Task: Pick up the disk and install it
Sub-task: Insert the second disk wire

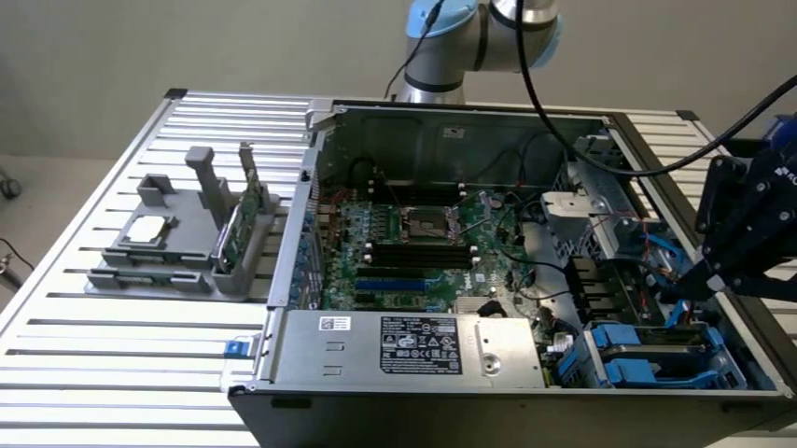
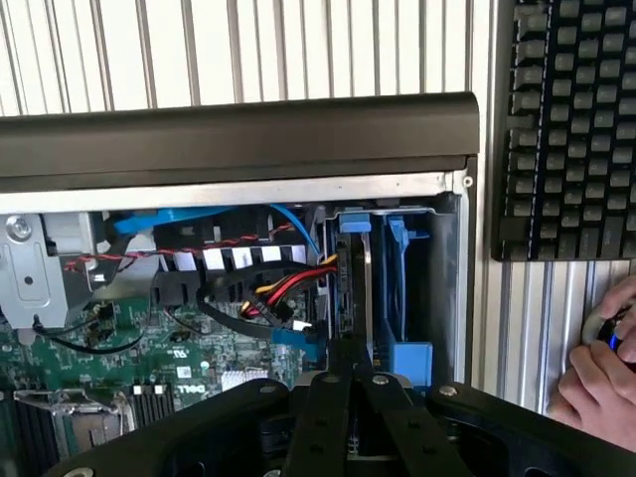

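The disk (image 2: 364,283) stands edge-on in the blue drive bay (image 2: 409,298) at the corner of the open computer case, its blue carrier tab (image 2: 354,223) showing at one end. My gripper (image 2: 349,348) is shut, its black fingertips pressed together right at the disk's upper edge; whether they pinch that edge I cannot tell. In the exterior view my gripper (image 1: 682,306) reaches down into the bay on the exterior view's right side of the case, above more blue carriers (image 1: 629,366).
Red, yellow and black cables (image 2: 268,288) run beside the bay. A keyboard (image 2: 566,129) lies outside the case and a person's hand (image 2: 596,373) rests near it. A grey fixture (image 1: 168,247) holds a silver chip (image 1: 148,229) and a green card (image 1: 245,210). The power supply (image 1: 412,345) fills the case's front.
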Controlling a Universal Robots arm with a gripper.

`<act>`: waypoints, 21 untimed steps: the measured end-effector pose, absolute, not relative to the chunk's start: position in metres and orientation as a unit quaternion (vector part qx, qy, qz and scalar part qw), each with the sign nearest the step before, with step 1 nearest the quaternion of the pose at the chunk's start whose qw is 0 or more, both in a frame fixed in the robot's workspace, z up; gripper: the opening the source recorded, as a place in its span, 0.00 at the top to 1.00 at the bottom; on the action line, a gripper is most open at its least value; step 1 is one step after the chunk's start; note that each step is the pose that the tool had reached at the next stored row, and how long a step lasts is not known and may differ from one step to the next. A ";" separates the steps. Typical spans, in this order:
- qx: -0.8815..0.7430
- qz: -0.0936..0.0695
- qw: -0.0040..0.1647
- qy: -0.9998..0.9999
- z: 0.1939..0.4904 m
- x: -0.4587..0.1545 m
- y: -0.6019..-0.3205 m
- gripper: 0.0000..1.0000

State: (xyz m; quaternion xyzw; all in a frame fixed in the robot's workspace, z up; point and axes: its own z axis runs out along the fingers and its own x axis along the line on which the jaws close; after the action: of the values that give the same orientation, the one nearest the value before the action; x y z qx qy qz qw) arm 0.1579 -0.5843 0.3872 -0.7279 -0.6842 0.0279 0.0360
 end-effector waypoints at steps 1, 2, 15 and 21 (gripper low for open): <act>-0.728 0.028 0.036 -0.684 0.387 0.155 -0.583 0.88; -0.728 0.028 0.036 -0.684 0.387 0.154 -0.582 0.82; -0.728 0.026 0.034 -0.684 0.381 0.146 -0.574 0.76; -0.728 0.023 0.032 -0.684 0.377 0.146 -0.572 0.76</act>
State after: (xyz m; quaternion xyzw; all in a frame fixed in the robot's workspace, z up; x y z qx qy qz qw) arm 0.1464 -0.5717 0.3767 -0.7281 -0.6844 0.0232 0.0319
